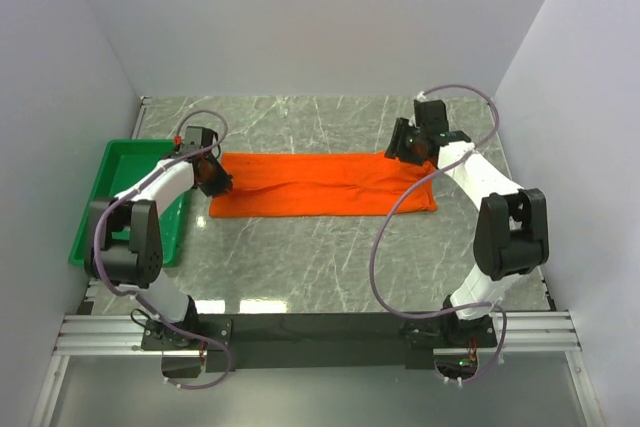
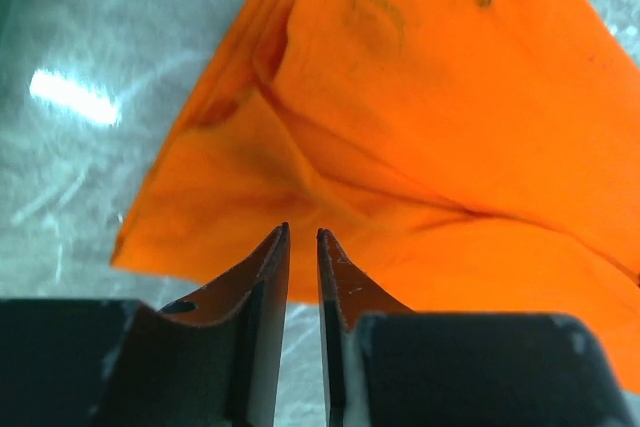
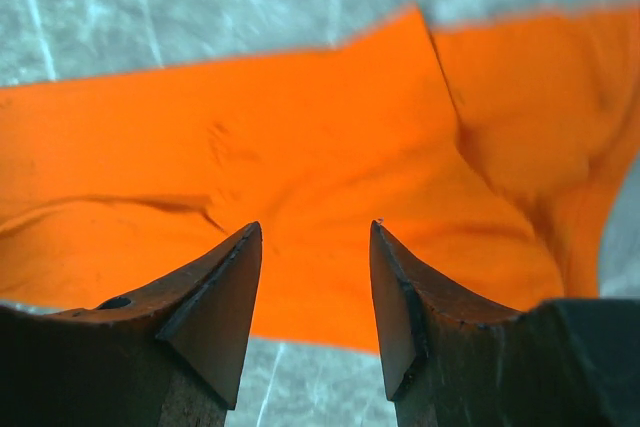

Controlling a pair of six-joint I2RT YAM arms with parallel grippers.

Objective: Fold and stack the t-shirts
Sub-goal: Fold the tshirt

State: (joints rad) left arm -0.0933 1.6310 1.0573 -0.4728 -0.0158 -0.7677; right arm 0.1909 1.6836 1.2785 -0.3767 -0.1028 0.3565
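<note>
Top external view: the t-shirt [image 1: 320, 185] lies flat across the middle of the worktop [image 1: 300, 267] as a long orange strip running left to right. Its far edge is fairly straight, and its near edge slants a little toward the right end. Bare marbled worktop stretches along both long edges, wider on the near side than the far side. The strip's left end stops just beside a green bin [image 1: 110, 162] at the worktop's left edge. Its right end reaches toward the right arm, whose cable drapes over that corner. Plain walls close off the left, far and right sides.

The left claw [image 1: 215, 179] sits at the strip's left end. In the left wrist view its fingers stand nearly together with only a thin slit between them, tips over the cloth's edge. I cannot tell whether cloth is pinched. The right claw [image 3: 315, 227] hovers at the right end's far corner, fingers well apart and released, with nothing between them.

The cloth is bright, plain and softly creased, with layered folds at both ends.
</note>
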